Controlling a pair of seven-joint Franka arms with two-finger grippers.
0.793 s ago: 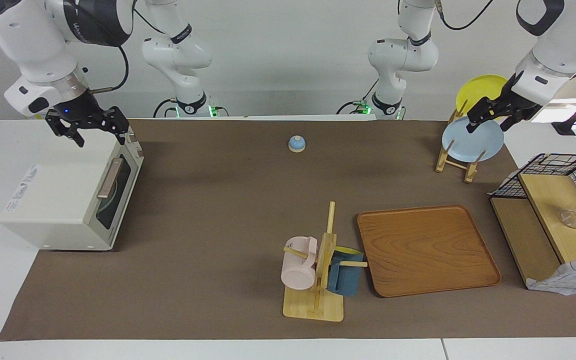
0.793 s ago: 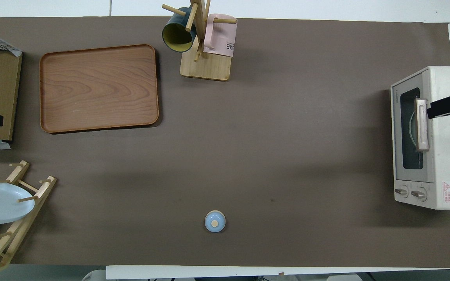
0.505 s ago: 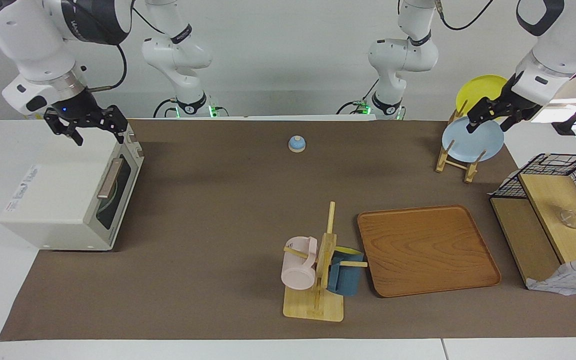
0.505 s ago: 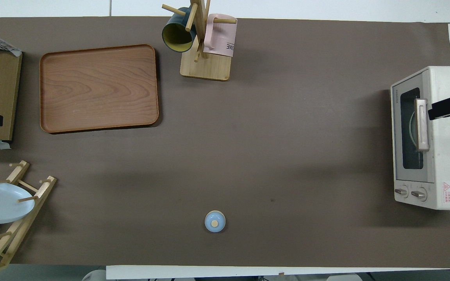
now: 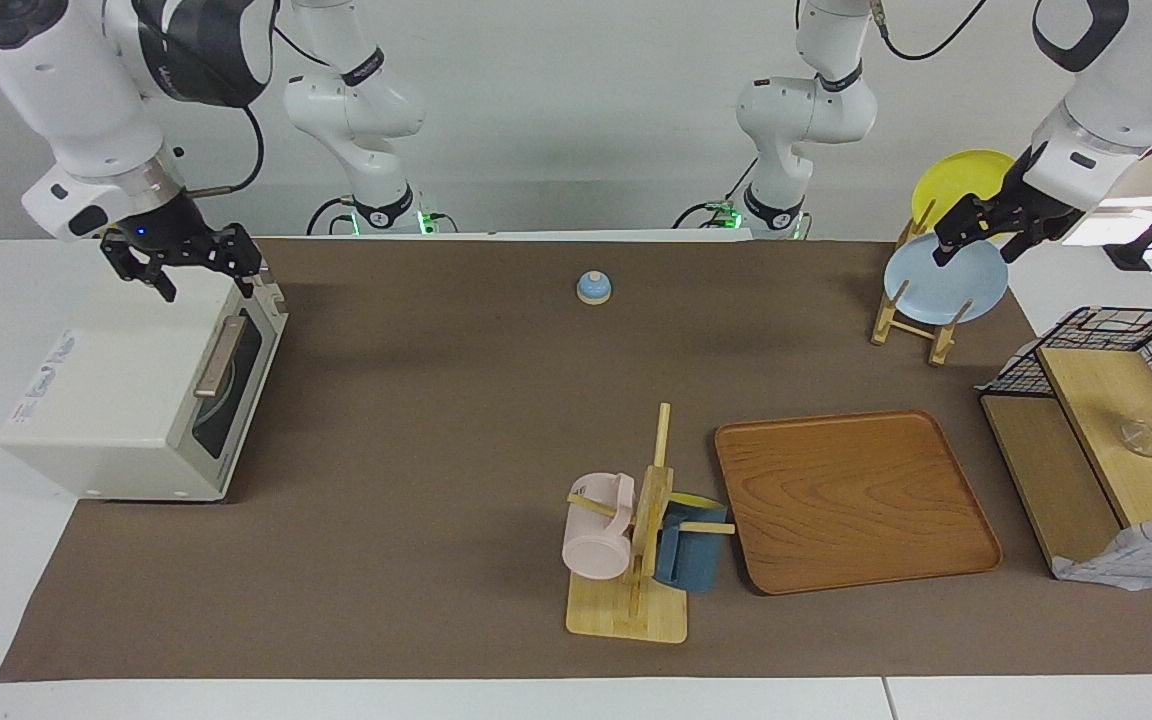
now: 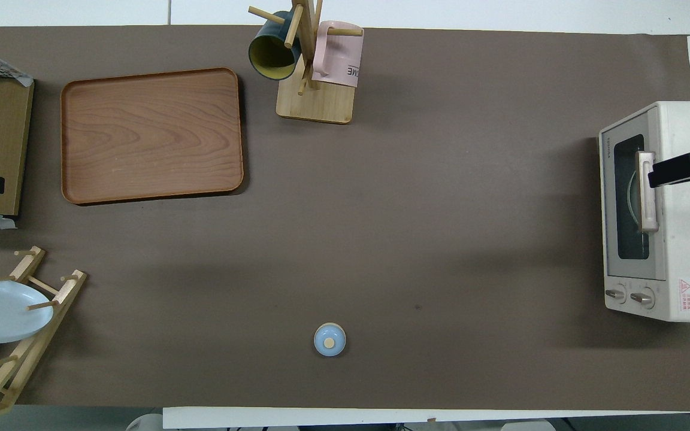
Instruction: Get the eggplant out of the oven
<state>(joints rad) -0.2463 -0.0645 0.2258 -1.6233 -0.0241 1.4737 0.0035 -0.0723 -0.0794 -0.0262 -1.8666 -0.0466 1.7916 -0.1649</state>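
The cream-white oven [image 5: 106,400] stands at the right arm's end of the table, its dark glass door shut and its tan handle [image 5: 219,357] up. The eggplant is hidden. Only a pale round rim shows through the glass. My right gripper [image 5: 198,272] is open and empty, over the oven's top close to the door's upper edge. In the overhead view one of its dark fingers [image 6: 680,169] reaches over the oven [image 6: 686,251] to the handle [image 6: 646,197]. My left gripper [image 5: 981,240] is open and empty and waits over the plate rack.
A wooden rack holds a light blue plate [image 5: 944,282] and a yellow plate [image 5: 956,178]. A wooden tray [image 5: 856,500], a mug tree [image 5: 636,560] with pink and blue mugs, a small blue bell [image 5: 593,288] and a wooden shelf with a wire basket [image 5: 1106,440] also stand on the brown mat.
My right gripper has shifted slightly toward the oven's door edge and handle. The oven door stays shut. The left arm has not moved.
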